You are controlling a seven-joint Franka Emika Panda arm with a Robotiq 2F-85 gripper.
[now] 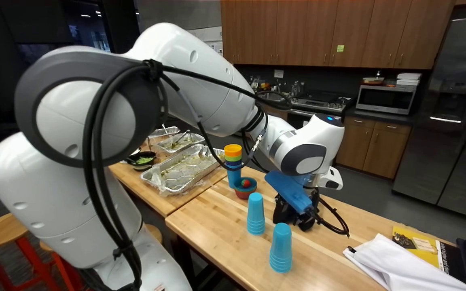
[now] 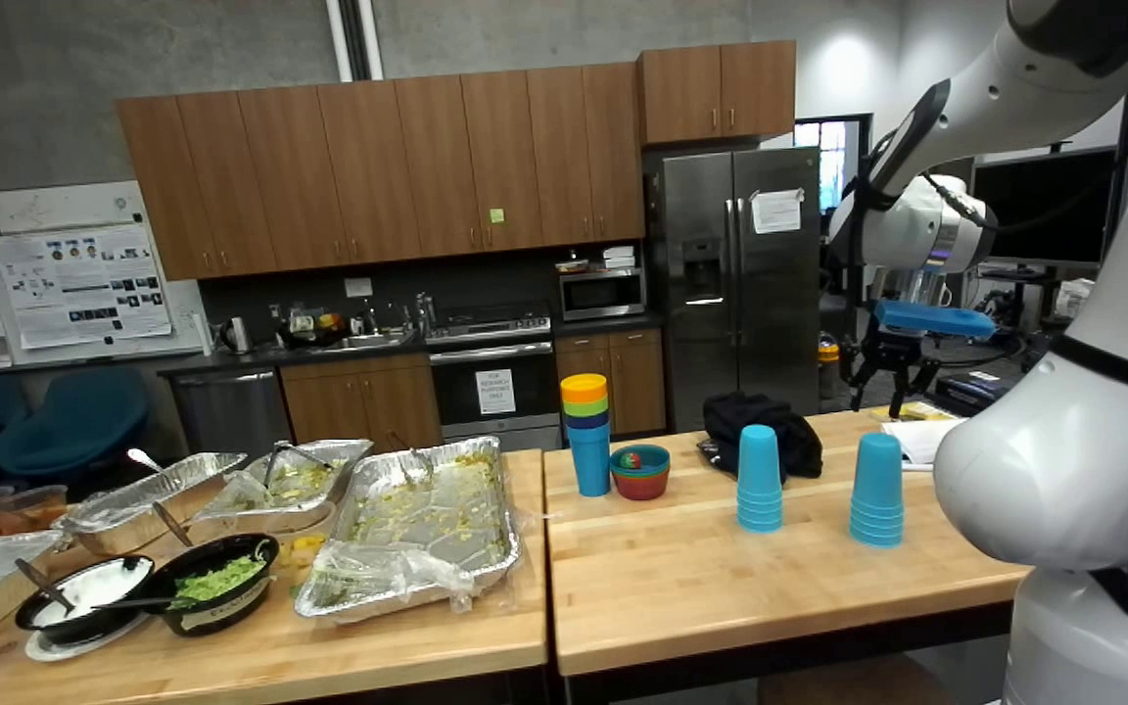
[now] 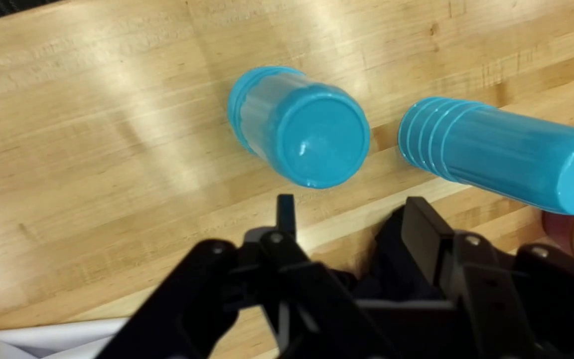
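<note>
Hovering over your pale wooden surface (image 3: 117, 224): one black two-finger end effector (image 3: 350, 214), spread, gripping nothing. Near it stand your tapered blue plastic cup stack (image 3: 322, 139) and matching blue stack (image 3: 508, 155), both inverted there, presumably so wider rims steady them.

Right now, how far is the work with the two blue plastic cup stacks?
Looks done: upside-down blue plastic cups form two separate stacks. In hand: nothing; the black jaws stand apart, empty. Left, it seems: gripping a cup, since none is held.
</note>
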